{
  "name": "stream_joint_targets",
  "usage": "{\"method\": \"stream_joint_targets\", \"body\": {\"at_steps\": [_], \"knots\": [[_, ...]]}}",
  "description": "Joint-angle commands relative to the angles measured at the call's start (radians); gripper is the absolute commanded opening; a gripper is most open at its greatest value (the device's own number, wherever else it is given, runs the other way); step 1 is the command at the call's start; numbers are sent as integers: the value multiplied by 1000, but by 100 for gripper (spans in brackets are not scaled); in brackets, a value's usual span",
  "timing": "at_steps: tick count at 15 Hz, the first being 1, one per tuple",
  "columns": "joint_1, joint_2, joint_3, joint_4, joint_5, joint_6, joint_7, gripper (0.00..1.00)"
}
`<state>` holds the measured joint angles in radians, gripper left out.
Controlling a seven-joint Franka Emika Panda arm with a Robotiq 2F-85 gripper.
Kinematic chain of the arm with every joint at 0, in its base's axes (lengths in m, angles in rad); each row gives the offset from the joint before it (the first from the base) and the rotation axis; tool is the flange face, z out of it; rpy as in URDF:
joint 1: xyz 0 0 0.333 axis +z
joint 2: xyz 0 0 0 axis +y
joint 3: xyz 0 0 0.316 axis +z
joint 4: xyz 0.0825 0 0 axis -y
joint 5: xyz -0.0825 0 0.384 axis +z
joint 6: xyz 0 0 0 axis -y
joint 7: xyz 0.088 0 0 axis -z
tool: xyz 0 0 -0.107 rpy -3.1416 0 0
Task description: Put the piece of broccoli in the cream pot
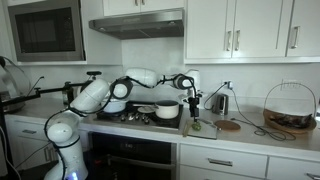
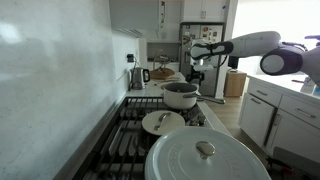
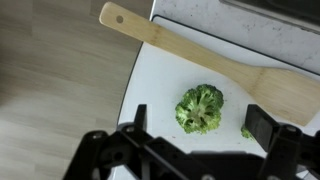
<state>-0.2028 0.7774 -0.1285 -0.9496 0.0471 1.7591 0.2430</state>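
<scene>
Jaws of the tool [image 3: 200, 120] stand wide open and empty, with the piece of broccoli [image 3: 200, 108] lying just beneath, between them, on a white surface [image 3: 160, 85]. A wooden spatula [image 3: 215, 55] lies just beyond it. The cream pot [image 1: 167, 110] stands beside the tool.

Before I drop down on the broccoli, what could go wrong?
The wooden spatula lies close beside the piece of broccoli; a drifting descent could land a finger of the open gripper on it. The broccoli is small and lumpy, so it may roll or slip out as the jaws close. The carry must clear the rim of the cream pot.
</scene>
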Motion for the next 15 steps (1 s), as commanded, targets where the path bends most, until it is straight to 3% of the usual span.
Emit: {"method": "stream_joint_targets", "body": {"at_steps": [1,15], "knots": [[-9,48,0,81,-9,-68,-35,100],[-8,179,32,244,0,-80,-62,100]]}}
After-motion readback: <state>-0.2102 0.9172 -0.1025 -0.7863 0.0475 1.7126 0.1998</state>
